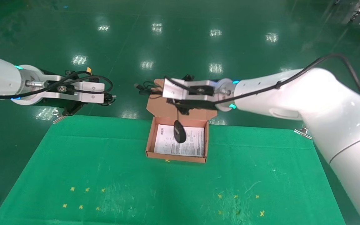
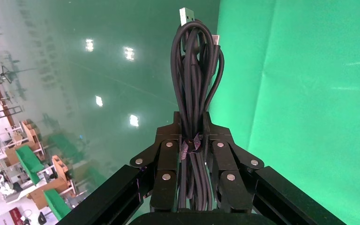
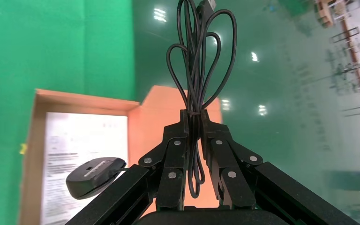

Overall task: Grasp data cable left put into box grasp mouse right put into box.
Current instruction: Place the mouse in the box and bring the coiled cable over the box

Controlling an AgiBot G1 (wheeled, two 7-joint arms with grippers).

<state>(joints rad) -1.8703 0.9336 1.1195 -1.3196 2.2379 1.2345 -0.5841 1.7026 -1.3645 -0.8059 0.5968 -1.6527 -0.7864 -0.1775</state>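
Data cable [image 2: 194, 84]: bundled in long loops, pinched between the fingers of the left gripper [image 2: 193, 136], plugs sticking out past the fingertips. Held in the air at about 10 o'clock from the box [image 1: 150, 142], off the far left corner of the green worktop [image 1: 73, 162] and well apart from the box. Not yet in the box, so that half of the task left to do.

Mouse [image 1: 179, 131]: hanging just over the white leaflet [image 1: 167, 143] that lines the box, dangling by its own thin cord [image 3: 198, 56]. Cord bunched in loops and clamped in the right gripper [image 3: 194, 124], closed on it. Right gripper poised at 12 o'clock from the box, over the raised lid [image 1: 161, 107]. Mouse body below and nearer than the gripper, within the box outline in the head view; whether touching the leaflet or just above it, cannot tell.

Judged progress: both things picked up, neither released. Mouse close to placed, needing only lowering and letting go, with the looped cord to be dropped inside as well. Cable bundle in need of a carry toward 4 o'clock from its present spot to reach the box, then release beside the mouse.
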